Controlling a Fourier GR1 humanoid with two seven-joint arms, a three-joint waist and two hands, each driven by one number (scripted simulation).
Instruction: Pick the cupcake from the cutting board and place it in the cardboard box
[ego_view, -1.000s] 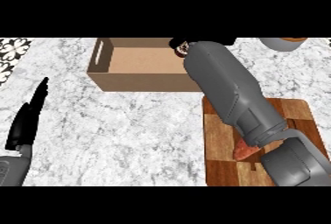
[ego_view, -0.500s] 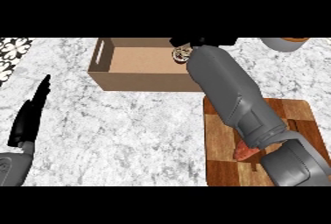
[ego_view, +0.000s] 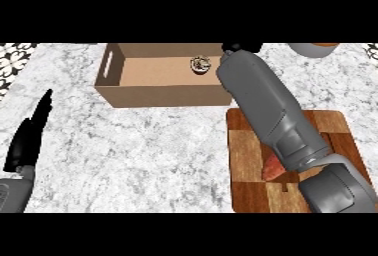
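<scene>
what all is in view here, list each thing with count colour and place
cardboard box: one, brown, open top, far centre-left of the counter
cupcake: one, dark with pale top, inside the box at its right end
cutting board: one, brown wood checker pattern, near right of the counter
reddish-orange item: one, on the cutting board, mostly hidden by the forearm; cannot tell what it is
grey bowl-like item: one, far right edge, cut off
counter: one, white-grey marble
left hand: one, black, open and resting at the left edge, fingers straight
right hand: one, black, mostly hidden behind its grey forearm at the box's right end
</scene>
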